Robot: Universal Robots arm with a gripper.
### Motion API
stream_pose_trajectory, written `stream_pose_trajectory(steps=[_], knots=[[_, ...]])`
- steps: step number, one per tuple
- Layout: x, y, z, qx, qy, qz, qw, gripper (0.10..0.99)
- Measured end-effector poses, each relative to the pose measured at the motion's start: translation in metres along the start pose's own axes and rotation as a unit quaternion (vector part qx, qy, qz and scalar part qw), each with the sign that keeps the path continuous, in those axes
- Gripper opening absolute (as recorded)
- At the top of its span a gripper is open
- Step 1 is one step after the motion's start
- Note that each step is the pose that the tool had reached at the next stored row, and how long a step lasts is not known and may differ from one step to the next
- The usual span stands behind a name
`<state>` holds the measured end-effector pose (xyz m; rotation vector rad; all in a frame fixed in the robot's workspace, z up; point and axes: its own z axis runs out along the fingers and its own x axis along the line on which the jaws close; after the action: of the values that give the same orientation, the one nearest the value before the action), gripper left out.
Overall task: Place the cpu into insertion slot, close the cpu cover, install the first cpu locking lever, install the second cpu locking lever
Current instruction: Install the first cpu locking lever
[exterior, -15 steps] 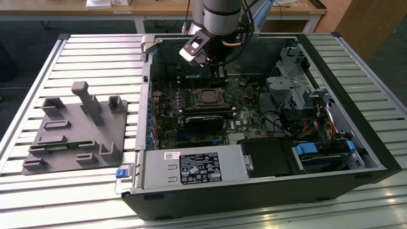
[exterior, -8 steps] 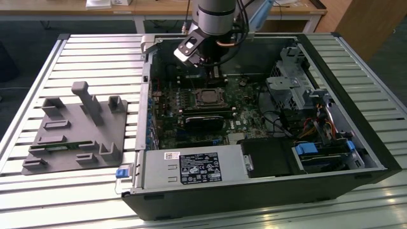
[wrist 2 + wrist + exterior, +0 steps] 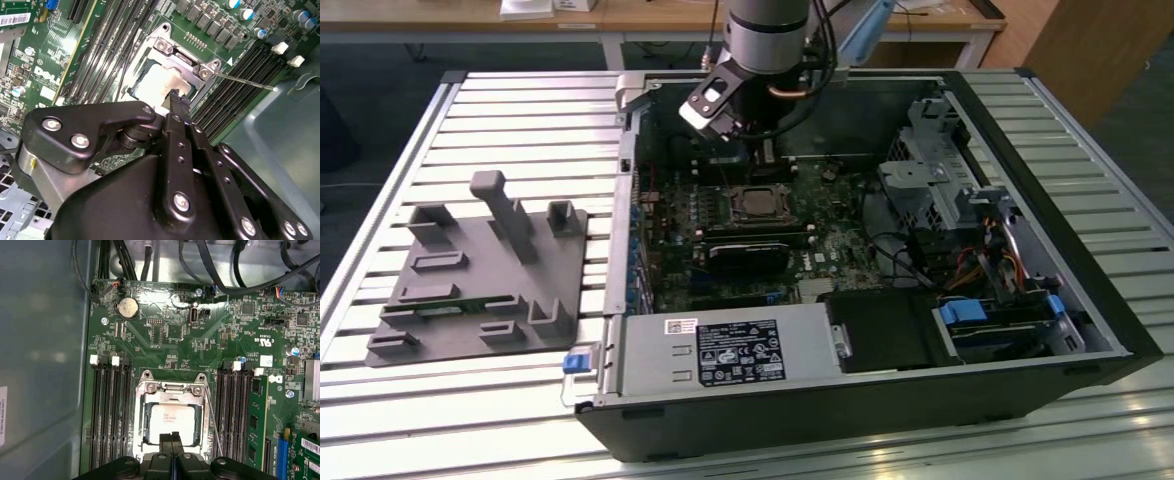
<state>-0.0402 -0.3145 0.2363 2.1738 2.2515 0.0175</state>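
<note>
**Fingers.** The fingers [image 3: 167, 439] are pressed together tip to tip w/ only a thin seam between them and nothing clamped. In the second wrist view the fingers [image 3: 174, 100] show the same narrow, closed pos. In the exterior view the fingers [image 3: 769, 165] hang from the arm inside the open computer case [image 3: 1067, 300], just above the socket area.

**Cpu.** Flat square chip w/ a pale grey metal face. The cpu [image 3: 172, 417] sits in the slot [image 3: 148, 412], a dark square socket w/ a silvery rim, set in the green circuit board [image 3: 170, 340]. The cpu [image 3: 157, 82] lies directly under the fingertips: the tips overlap the mid-point of its nearest edge. Contact w/ the face: cannot tell.

**Cover.** Silver-grey metal frame w/ a square window. The cover [image 3: 170, 388] lies flat on the slot and surrounds the cpu, whose face shows through the window. Screw heads sit at the corners of the cover [image 3: 172, 52].

**Lever.** A thin metal rod, the lever [image 3: 214, 420], runs beside one side of the cover and slants away from it over the adj. memory slots [image 3: 237, 410]. In the second wrist view the lever [image 3: 245, 81] sticks out from a cover corner.

**Beyond.** A coin battery [image 3: 128, 307] and black cables [image 3: 225, 270] lie past the slot. The case stands on a slatted metal table [image 3: 520, 120]; a grey holder block [image 3: 480, 270] sits well apart, at the exterior view's left.
</note>
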Motion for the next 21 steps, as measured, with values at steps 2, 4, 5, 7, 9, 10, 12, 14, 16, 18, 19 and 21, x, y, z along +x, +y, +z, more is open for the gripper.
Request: stream_pose_trajectory(steps=[2, 4, 5, 7, 9, 10, 12, 14, 16, 18, 19, 21], knots=[[0.0, 0.0, 0.0, 0.0, 0.0, 0.0, 1.0, 0.106], [-0.0001, -0.0001, -0.0005, 0.0001, -0.0002, 0.0, 1.0, 0.106], [-0.0001, -0.0001, -0.0016, 0.0001, -0.0002, 0.0, 1.0, 0.106], [0.0, 0.0, -0.0053, 0.0, -0.0001, 0.0, 1.0, 0.106], [0.0, 0.0001, -0.0113, 0.0, 0.0, 0.0, 1.0, 0.106], [0.0, 0.0002, -0.0147, 0.0, -0.0001, 0.0, 1.0, 0.106], [0.0, 0.0003, -0.0209, 0.0, -0.0001, 0.0, 1.0, 0.106], [0.0, 0.0003, -0.0228, 0.0, 0.0, -0.005, 1.0, 0.106], [0.0, 0.0003, -0.0228, -0.0001, 0.0003, -0.022, 0.9998, 0.106], [0.0, 0.0003, -0.0228, 0.0, 0.0005, -0.041, 0.9992, 0.106], [0.0, 0.0003, -0.0228, -0.0001, 0.0007, -0.05, 0.9988, 0.106], [0.0, 0.0003, -0.0228, 0.0, 0.001, -0.068, 0.9977, 0.106]])
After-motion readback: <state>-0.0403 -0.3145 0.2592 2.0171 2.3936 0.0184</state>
